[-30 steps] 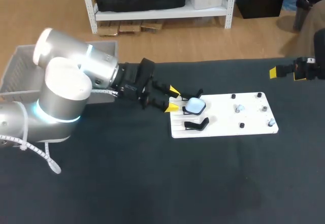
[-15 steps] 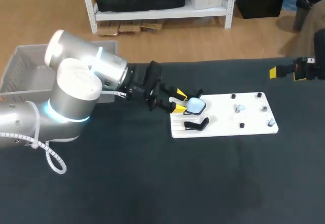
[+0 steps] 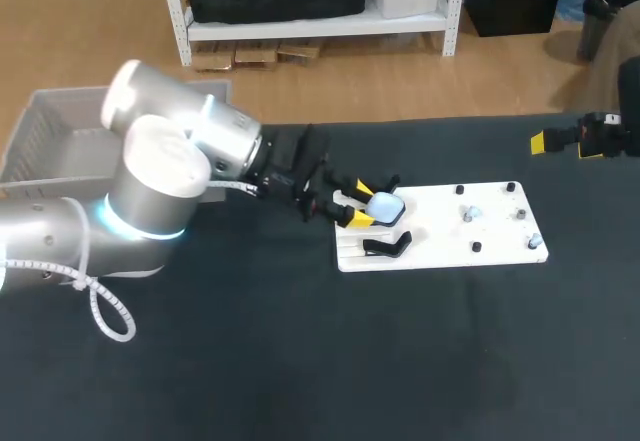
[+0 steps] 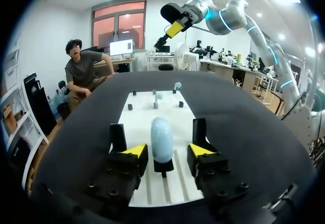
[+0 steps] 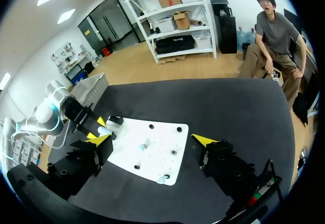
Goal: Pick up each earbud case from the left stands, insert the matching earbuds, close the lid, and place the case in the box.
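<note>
A pale blue earbud case (image 3: 383, 207) stands upright on a black stand at the left end of the white board (image 3: 440, 229). My left gripper (image 3: 358, 204) is open around the case (image 4: 161, 138), one yellow-tipped finger (image 4: 133, 151) on each side with a narrow gap showing on both. A second black stand (image 3: 387, 245) nearer me is empty. Small pale earbuds (image 3: 468, 213) (image 3: 535, 242) sit on posts at the board's right half. My right gripper (image 5: 152, 141) hangs open high above the table's far right (image 3: 560, 142), nothing between its fingers.
A grey box (image 3: 55, 141) sits off the table's left edge behind my left arm. Several short black pegs (image 3: 477, 247) stick up among the earbuds on the board. Dark tabletop (image 3: 300, 361) spreads in front of the board.
My left arm has slid right along the table until its fingers straddle the blue case, and the fingers have narrowed a little. The right arm has not moved.
</note>
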